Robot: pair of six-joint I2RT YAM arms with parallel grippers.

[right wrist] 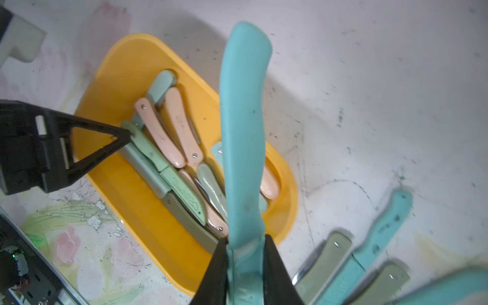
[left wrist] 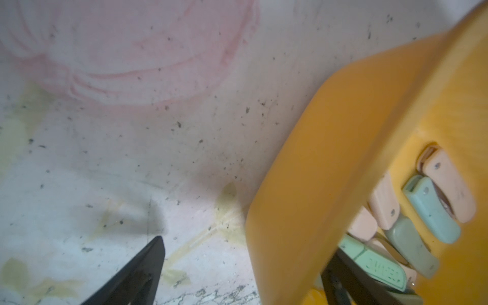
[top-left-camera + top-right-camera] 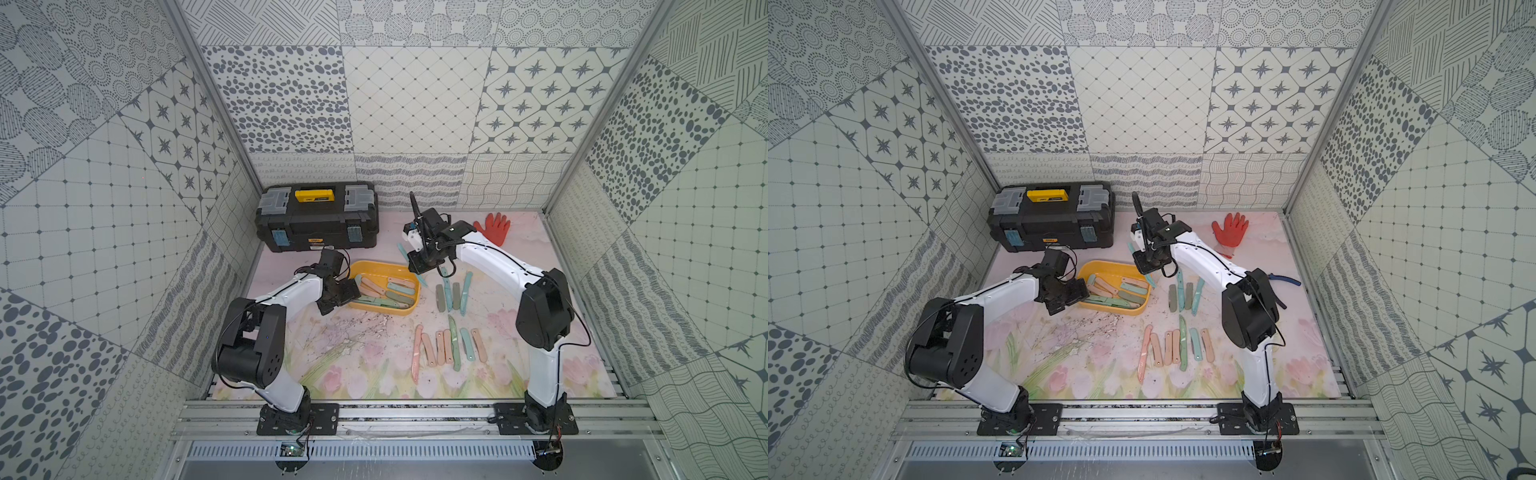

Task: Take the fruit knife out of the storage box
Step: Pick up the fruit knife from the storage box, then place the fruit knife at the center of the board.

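Right gripper (image 1: pixel 245 239) is pinching a teal fruit knife (image 1: pixel 243 126) by its middle, holding it above the storage box (image 3: pixel 384 311) near the box's 2 o'clock corner. Left gripper (image 3: pixel 338 297) is sitting at the box's 9 o'clock end with its jaws spread wide, straddling the wall. Its inner finger is touching a mint-green knife (image 1: pixel 184 192). More knives are lying in the box. Two knife rows (image 3: pixel 439 297) are lying on the mat (image 3: pixel 353 353) at the box's 3 and 5 o'clock.

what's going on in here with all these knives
The right gripper is shut on a teal fruit knife, lifted near one end of the yellow storage box. The left gripper is open, straddling the box's wall with one finger among the knives inside. More knives lie in rows on the mat.
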